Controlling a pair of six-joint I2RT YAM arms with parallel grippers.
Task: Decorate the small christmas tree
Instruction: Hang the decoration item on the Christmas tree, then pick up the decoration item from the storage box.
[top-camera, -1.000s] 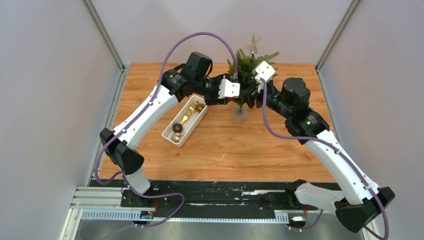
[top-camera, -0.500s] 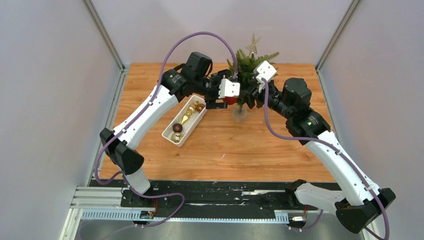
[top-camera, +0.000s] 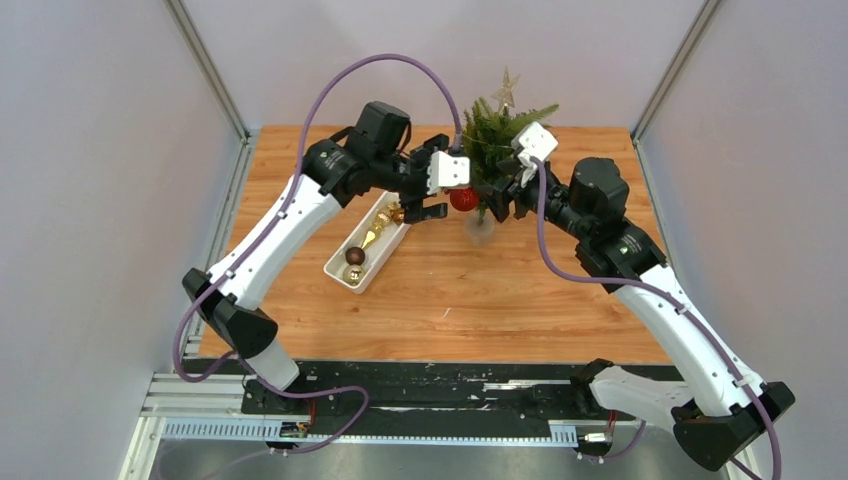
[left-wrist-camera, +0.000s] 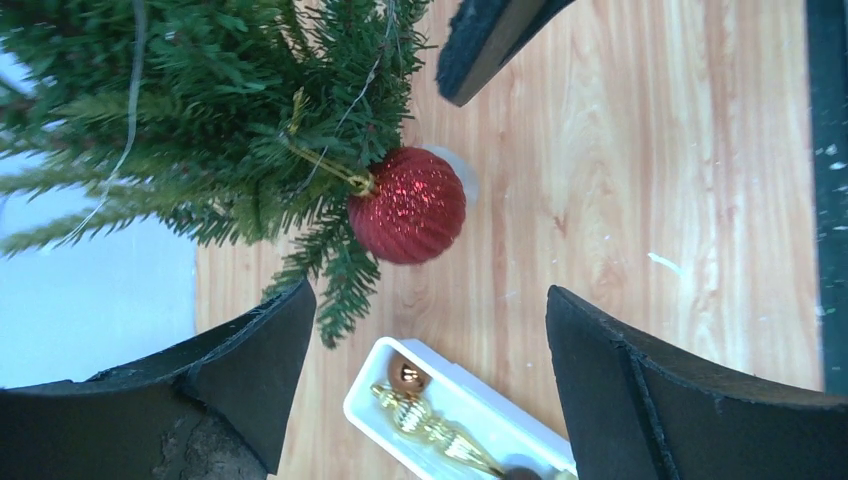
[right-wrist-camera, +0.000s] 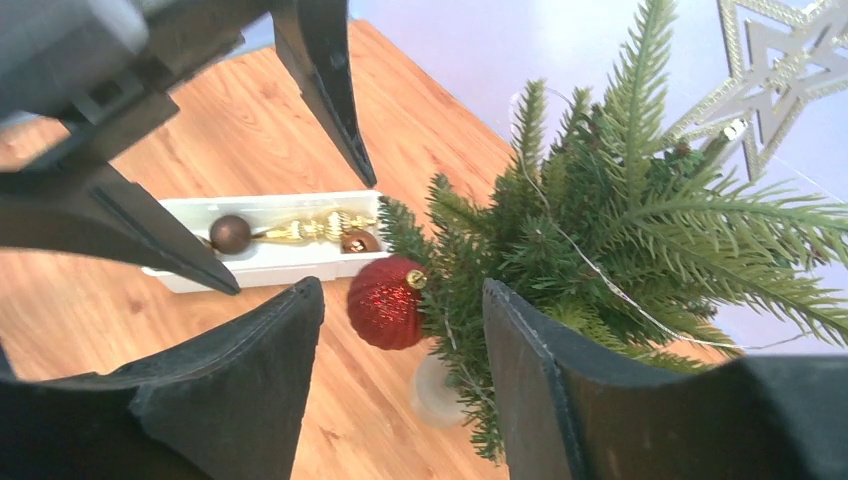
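Far middle of the light wooden table (top-camera: 450, 290): the small christmas tree (top-camera: 495, 125), green and bushy-needled, upright in a clear round base (top-camera: 479, 228), with a pale silver star topper (top-camera: 507, 88) at its tip. On a low branch on its left side, a red glittery ball ornament (left-wrist-camera: 407, 205), hanging by a gold loop, free of both grippers. Left gripper (left-wrist-camera: 428, 300) just beside the ball, jaws wide apart, holding nothing. Right gripper (right-wrist-camera: 400, 290) close to the tree from the other side, jaws likewise spread, lower branches and ball showing between them, nothing clamped. Left of the tree, near but apart, a long white plastic tray (top-camera: 388, 258) lying diagonally, holding a brown ball (top-camera: 354, 255) and gold ornaments (top-camera: 385, 215).
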